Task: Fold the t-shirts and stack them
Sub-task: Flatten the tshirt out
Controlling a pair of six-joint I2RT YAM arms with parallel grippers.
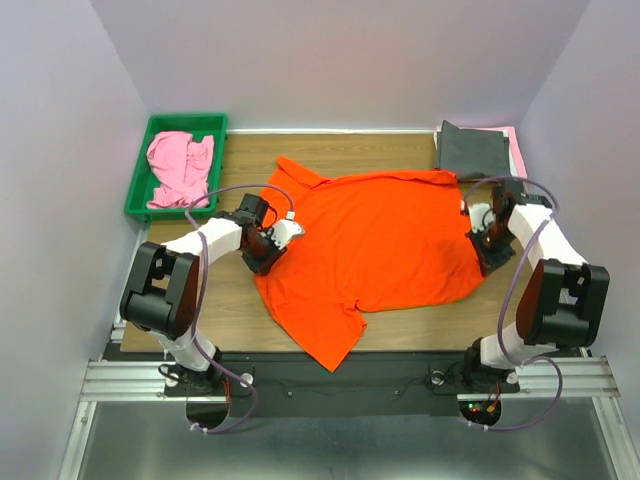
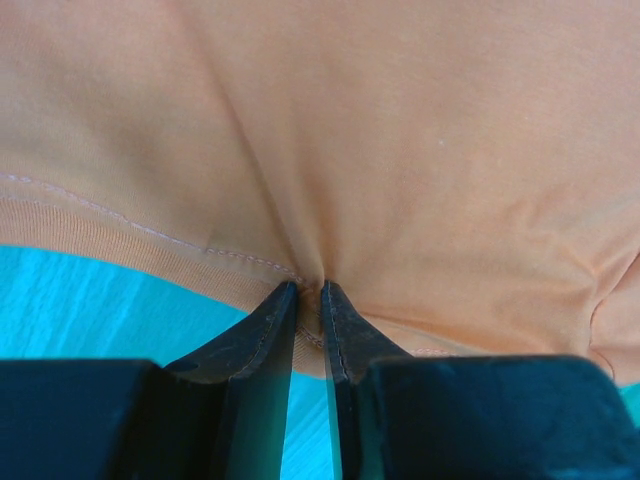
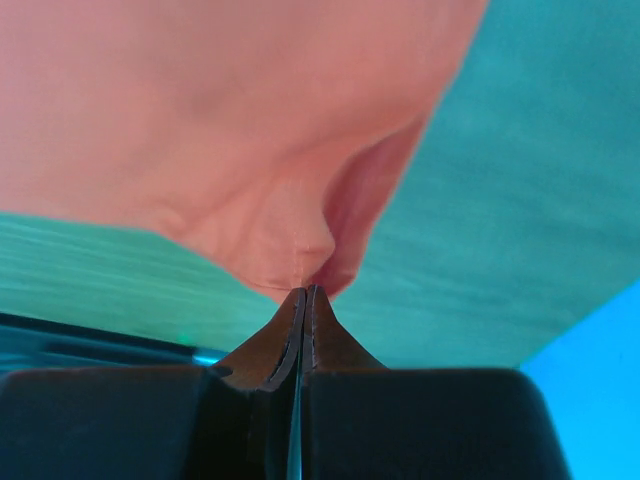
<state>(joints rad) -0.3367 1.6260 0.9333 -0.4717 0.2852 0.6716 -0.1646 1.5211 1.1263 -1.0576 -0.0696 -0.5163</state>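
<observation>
One orange t-shirt (image 1: 380, 240) lies spread across the middle of the wooden table (image 1: 255, 165), turned sideways, with its collar toward the left and its hem toward the right. It is bright and plain. Its body lies mostly flat with a few shallow wrinkles, one short sleeve points to the far left and the other reaches down toward the near edge.

The left gripper (image 2: 309, 290) sits at the collar side. Its dark fingers are drawn nearly together with the stitched collar pinched between them, and the cloth puckers into creases at the tips. The right gripper (image 3: 303, 292) is at the hem side, its jaws pressed tight on a small bunched fold of the same shirt's edge.

Further out, a dark grey t-shirt (image 1: 472, 150) rests folded into a flat square at the far right corner. A pink t-shirt (image 1: 180, 168) lies crumpled in the green tray (image 1: 186, 122) at the far left corner.
</observation>
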